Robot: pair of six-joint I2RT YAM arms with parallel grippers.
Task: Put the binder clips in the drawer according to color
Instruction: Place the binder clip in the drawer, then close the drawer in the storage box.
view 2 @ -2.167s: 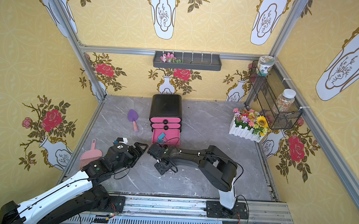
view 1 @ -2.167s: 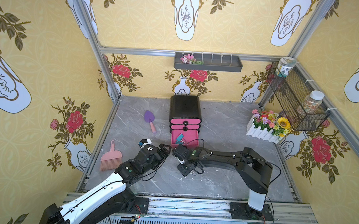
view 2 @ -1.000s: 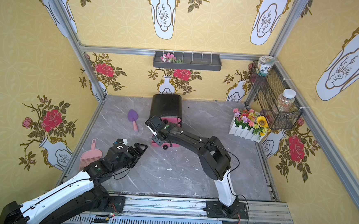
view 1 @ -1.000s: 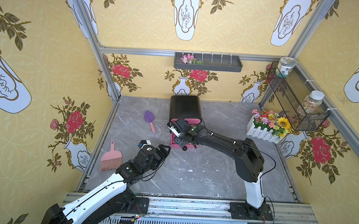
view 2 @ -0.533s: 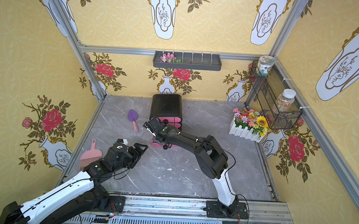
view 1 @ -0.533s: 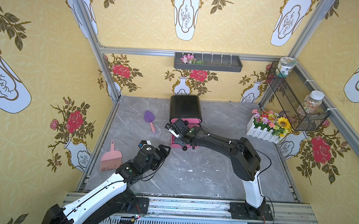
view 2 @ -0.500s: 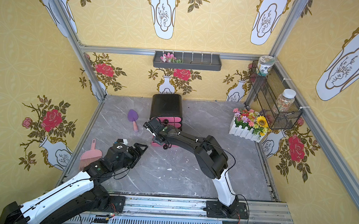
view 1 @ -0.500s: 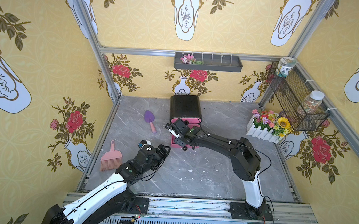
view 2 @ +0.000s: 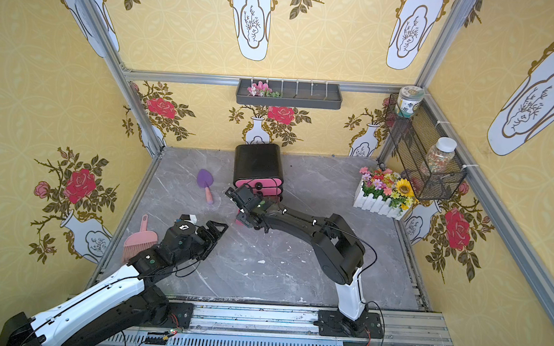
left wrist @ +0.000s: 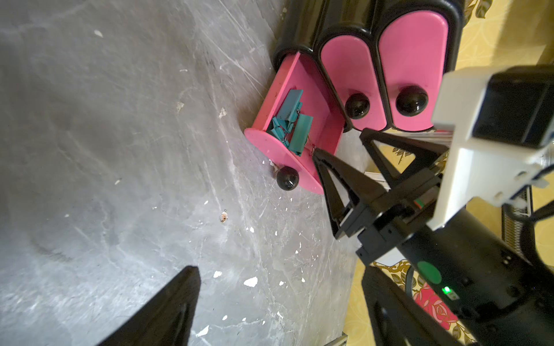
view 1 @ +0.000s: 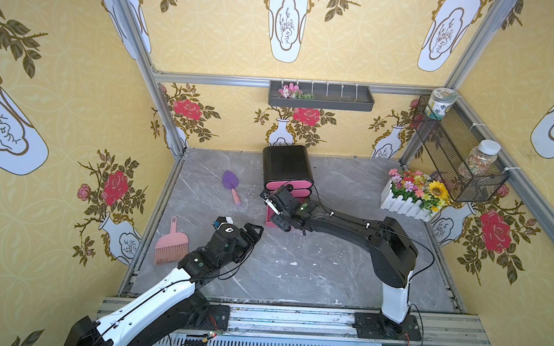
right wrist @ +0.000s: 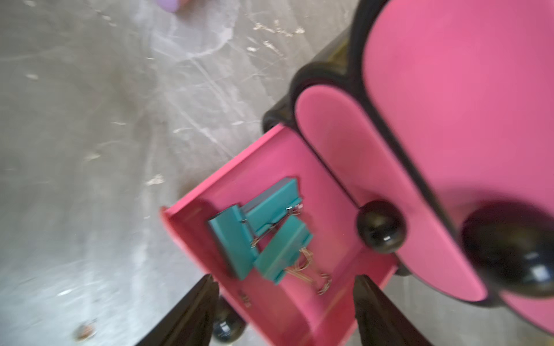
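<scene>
The drawer (view 1: 284, 164) (view 2: 258, 161) is a black cabinet with three pink fronts at the back middle of the table. Its two upper drawers are shut and the bottom one (left wrist: 299, 81) (right wrist: 269, 155) is pulled out. Three teal binder clips (left wrist: 292, 119) (right wrist: 266, 230) lie together inside it. My right gripper (view 1: 273, 214) (view 2: 241, 216) (left wrist: 340, 143) (right wrist: 286, 278) hangs open just above the front of the pulled-out drawer, with nothing between its fingers. My left gripper (view 1: 255, 228) (view 2: 219, 225) (left wrist: 280, 269) is wide open over bare table, in front and to the left of the drawer.
A purple trowel (view 1: 230, 182) lies left of the cabinet and a pink brush (view 1: 171, 244) lies near the left wall. A white picket flower box (view 1: 409, 195) stands at the right, under a wire basket (view 1: 457, 158) holding jars. A grey shelf (view 1: 320, 95) hangs on the back wall.
My right arm has swung from the table in front of the cabinet up over the pulled-out bottom drawer, and its jaws have widened. The left arm has stayed put.
</scene>
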